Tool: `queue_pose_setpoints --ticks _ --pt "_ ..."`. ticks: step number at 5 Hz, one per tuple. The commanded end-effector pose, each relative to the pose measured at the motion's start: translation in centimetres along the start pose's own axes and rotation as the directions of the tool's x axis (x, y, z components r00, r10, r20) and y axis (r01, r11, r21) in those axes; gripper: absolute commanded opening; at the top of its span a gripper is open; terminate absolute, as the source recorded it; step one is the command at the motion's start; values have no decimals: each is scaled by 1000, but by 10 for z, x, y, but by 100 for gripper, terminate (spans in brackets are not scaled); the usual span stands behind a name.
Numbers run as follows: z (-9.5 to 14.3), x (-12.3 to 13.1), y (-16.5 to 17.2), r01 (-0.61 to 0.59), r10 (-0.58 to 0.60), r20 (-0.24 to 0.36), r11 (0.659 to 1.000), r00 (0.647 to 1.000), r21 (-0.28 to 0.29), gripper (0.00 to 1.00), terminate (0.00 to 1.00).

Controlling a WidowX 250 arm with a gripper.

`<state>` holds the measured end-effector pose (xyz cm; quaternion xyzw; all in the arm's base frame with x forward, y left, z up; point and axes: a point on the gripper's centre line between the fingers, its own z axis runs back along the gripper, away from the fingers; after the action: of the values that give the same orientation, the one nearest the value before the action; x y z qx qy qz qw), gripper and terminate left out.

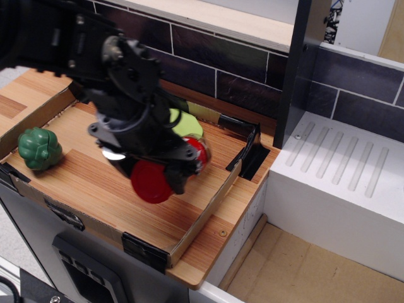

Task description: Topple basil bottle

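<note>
The basil bottle (197, 153) lies steeply tipped on the wooden tray, its wide red cap (150, 182) pointing toward the front left and its labelled body toward the back right. My black gripper (165, 164) reaches in from the upper left and is shut around the bottle just behind the cap. The arm hides most of the bottle's body. The green plate (187, 124) lies behind the bottle, mostly hidden by the arm.
A green pepper-shaped toy (39, 149) sits at the tray's left end. The tray's low cardboard wall (202, 218) runs along the front right. A dark tiled back wall (240, 82) and a white ribbed drainer (344, 164) stand to the right.
</note>
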<state>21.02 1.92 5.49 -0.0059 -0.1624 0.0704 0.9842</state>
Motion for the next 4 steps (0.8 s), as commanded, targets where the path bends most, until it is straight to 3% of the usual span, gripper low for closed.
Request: queue_pose_setpoints --ticks 1,2,3,4 --pt "-2 -8 15 54 -54 -25 998 998 12 0 0" --pt "-8 -6 17 66 -65 -42 998 997 20 0 0" --pt "-16 0 19 81 -75 -105 996 992 46 100 0" --pt "-9 5 15 62 -54 -139 997 989 49 100 0"
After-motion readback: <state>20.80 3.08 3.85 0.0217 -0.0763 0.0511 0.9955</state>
